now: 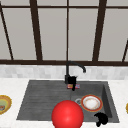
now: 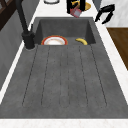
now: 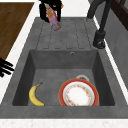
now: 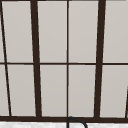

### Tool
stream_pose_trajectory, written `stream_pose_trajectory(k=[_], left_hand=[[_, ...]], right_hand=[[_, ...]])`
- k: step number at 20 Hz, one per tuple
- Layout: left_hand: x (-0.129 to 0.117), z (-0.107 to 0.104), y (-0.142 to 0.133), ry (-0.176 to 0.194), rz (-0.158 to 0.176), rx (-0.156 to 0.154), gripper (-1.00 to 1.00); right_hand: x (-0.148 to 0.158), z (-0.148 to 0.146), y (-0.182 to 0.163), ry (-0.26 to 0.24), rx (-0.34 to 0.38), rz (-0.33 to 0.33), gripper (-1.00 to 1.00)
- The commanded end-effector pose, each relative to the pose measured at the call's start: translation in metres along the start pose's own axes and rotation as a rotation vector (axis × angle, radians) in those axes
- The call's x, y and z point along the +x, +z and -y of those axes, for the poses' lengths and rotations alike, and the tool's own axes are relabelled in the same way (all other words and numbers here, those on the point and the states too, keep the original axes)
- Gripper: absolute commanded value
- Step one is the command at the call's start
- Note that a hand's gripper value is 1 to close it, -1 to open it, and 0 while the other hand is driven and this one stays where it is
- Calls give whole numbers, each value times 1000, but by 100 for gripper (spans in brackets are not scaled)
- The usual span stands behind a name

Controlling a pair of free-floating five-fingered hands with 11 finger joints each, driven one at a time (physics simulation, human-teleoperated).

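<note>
Above sink (image 1: 32,100), left robot hand (image 1: 72,80) grips small packet (image 1: 74,86). Right robot hand (image 1: 101,119) hangs loose. Next: lower packet gently.

Even, shadowless light; renders soft, perhaps slightly blurred.

Sink (image 3: 62,65): dark grey. Plate (image 3: 78,94): white, red-orange rim. Banana (image 3: 35,95): yellow. Ball (image 1: 67,115): red. Hands: black.
</note>
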Motion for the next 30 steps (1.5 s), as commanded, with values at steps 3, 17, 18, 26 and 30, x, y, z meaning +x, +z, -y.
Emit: stream_pose_trajectory(k=[3,17,18,26,30], left_hand=[[-1,24,-40,-3,-17,-60,100],[-46,147,-135,-10,-23,-22,100],[-53,154,-141,-12,-26,-17,100],[-120,211,-175,-8,-31,-13,100],[-145,241,-188,-2,-18,-18,100]], right_hand=[[0,0,0,0,0,0,0],[0,0,0,0,0,0,0],[0,0,0,0,0,0,0],[0,0,0,0,0,0,0],[0,0,0,0,0,0,0]])
